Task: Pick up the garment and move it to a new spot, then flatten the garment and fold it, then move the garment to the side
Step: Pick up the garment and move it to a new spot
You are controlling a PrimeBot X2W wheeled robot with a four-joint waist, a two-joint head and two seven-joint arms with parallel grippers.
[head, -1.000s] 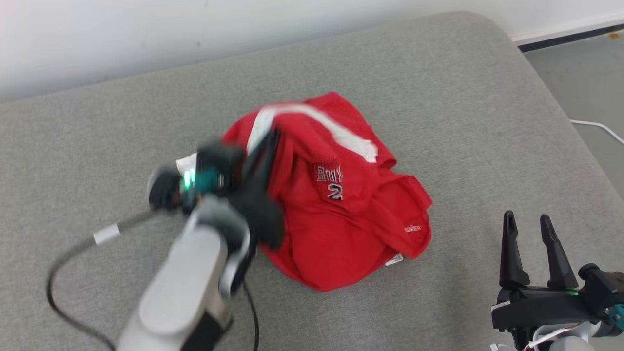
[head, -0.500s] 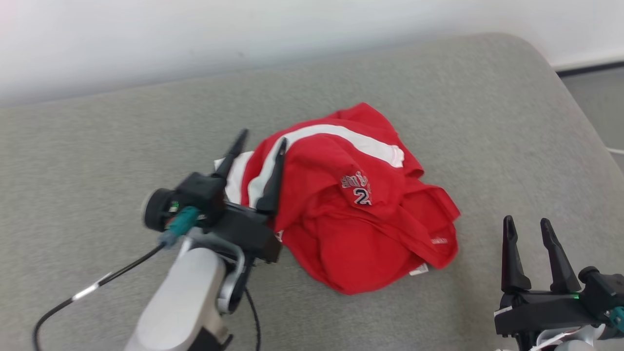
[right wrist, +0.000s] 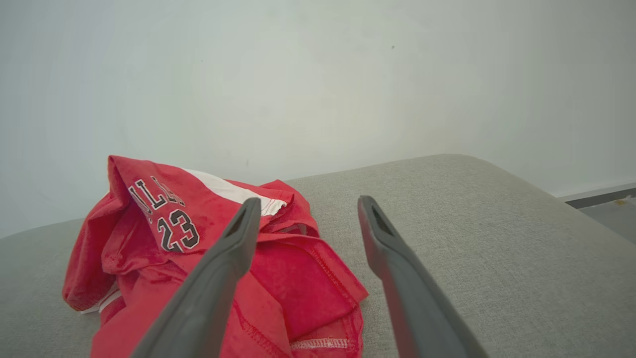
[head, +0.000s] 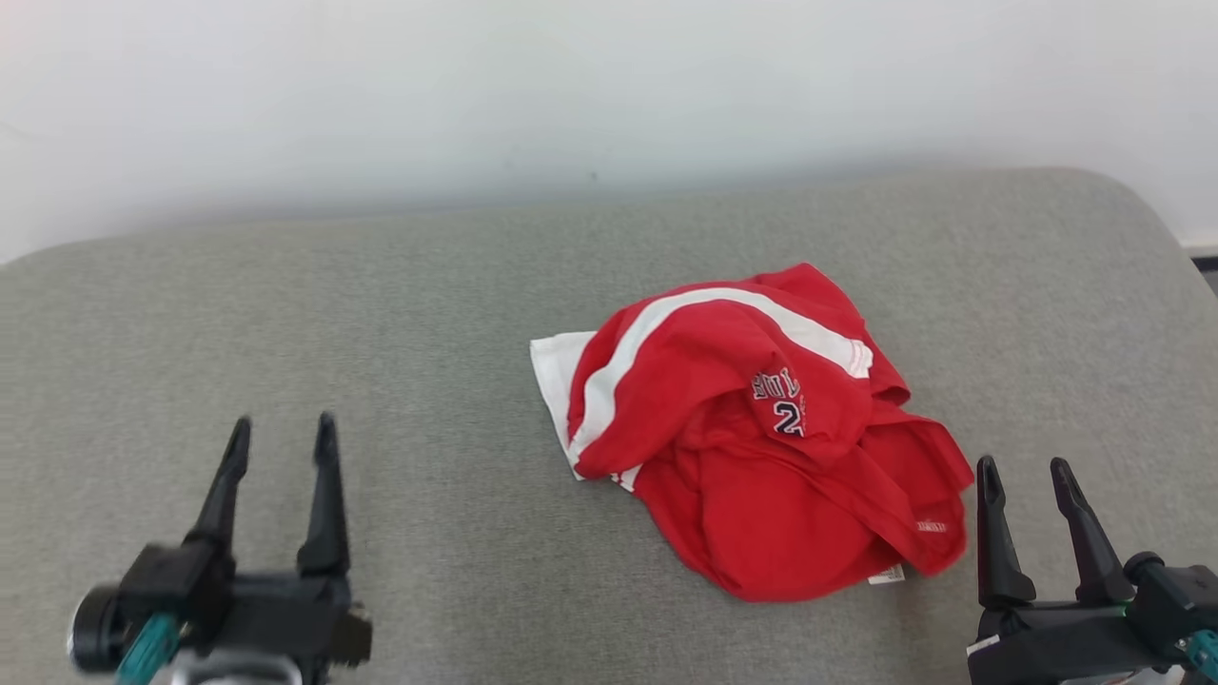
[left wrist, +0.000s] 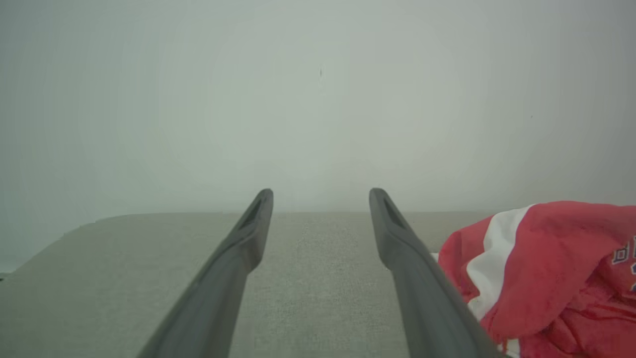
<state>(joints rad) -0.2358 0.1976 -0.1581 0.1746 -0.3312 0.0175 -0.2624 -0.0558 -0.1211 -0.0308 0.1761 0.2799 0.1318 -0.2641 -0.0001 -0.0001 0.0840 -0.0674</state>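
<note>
Grey cloth-covered table top ran beneath a pale wall (head: 571, 95). Right of centre on it lay the garment (head: 752, 447), a red jersey crumpled into a loose heap, with a white stripe (head: 666, 323) arching over the top. It looked light, soft and limp, likely to sag and bunch when lifted. The exposed white edge (head: 550, 366) on its left or the stitched hem (right wrist: 318, 343) nearest the robot seemed the best places to pinch. On a raised fold, "23" (right wrist: 178, 229) read clearly under partly hidden letters, and a hem label (head: 885, 575) was too small to read. The right gripper (head: 1022, 464) sat just beside the heap, fingers apart and empty. The left gripper (head: 283, 421), likewise spread and empty, stood well apart from it.
</note>
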